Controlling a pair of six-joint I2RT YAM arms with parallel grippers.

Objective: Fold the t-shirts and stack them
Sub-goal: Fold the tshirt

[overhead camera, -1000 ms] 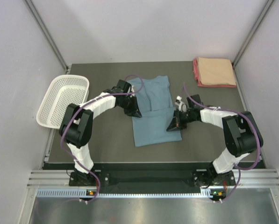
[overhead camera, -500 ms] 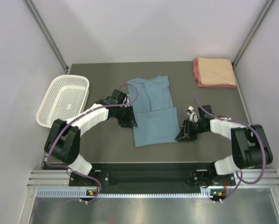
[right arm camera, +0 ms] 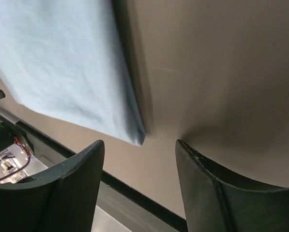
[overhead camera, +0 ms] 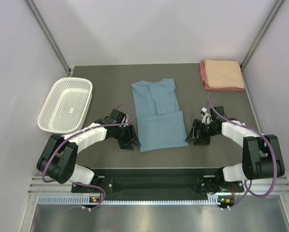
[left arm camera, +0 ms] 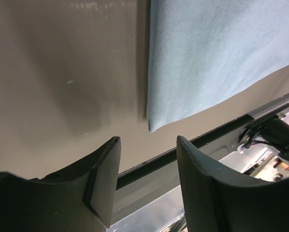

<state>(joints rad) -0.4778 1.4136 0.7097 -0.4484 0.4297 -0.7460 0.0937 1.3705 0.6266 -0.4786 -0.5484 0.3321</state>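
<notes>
Left gripper and right gripper sit released and empty, flanking near corners of blue-grey t-shirt; next fold needs both corners pinched evenly and lifted together.

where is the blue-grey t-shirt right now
In the top view the blue-grey t-shirt lies flat mid-table, its near end between the left gripper and the right gripper, to the right of the white basket.
</notes>
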